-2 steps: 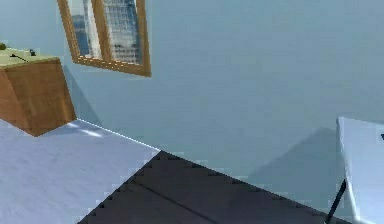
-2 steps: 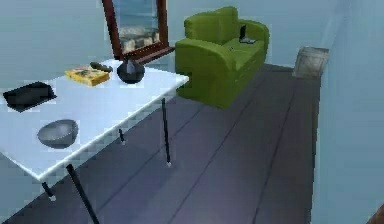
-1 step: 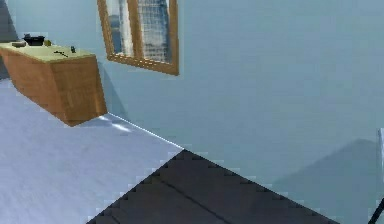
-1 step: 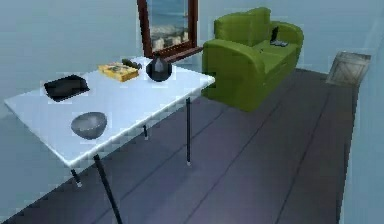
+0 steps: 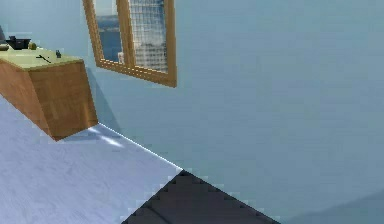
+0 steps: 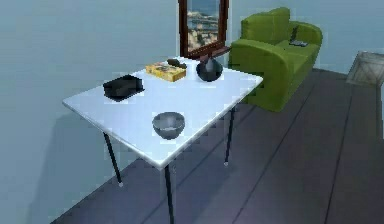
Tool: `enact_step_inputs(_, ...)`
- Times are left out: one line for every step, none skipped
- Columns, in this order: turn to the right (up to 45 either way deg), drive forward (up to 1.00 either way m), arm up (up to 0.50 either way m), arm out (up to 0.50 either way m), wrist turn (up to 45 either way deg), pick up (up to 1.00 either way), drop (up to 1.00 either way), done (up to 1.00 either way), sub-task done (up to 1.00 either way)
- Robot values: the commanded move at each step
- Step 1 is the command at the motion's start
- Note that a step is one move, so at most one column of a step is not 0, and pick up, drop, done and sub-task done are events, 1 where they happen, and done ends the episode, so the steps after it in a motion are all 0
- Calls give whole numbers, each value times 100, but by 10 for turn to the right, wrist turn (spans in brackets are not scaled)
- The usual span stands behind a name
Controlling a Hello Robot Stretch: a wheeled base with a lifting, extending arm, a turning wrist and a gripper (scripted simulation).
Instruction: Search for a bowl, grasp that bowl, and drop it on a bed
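A grey metal bowl [image 6: 168,124] stands on a white table [image 6: 110,112] with thin dark legs, near the table's front edge in the arm side view. On the same tabletop, farther back, are a flat black box [image 6: 124,86], a yellow box [image 6: 166,70] and a round black pot-like thing [image 6: 209,70].
A green sofa [image 6: 275,50] stands right of the table and of a wood-framed window [image 6: 205,25]; dark floor lies before it. In the forward view a wooden cabinet [image 5: 45,85] with small things on top stands left, beside a window [image 5: 135,40] in a blue wall. A pale blue surface [image 5: 60,180] spreads below.
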Motion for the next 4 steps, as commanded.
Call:
enact_step_inputs(0, 0, 50, 0, 0, 0, 0, 0, 0)
enact_step_inputs(0, 0, 38, 0, 0, 0, 0, 0, 0)
enact_step_inputs(0, 0, 0, 38, 0, 0, 0, 0, 0)
enact_step_inputs(0, 0, 0, 0, 450, 0, 0, 0, 0)
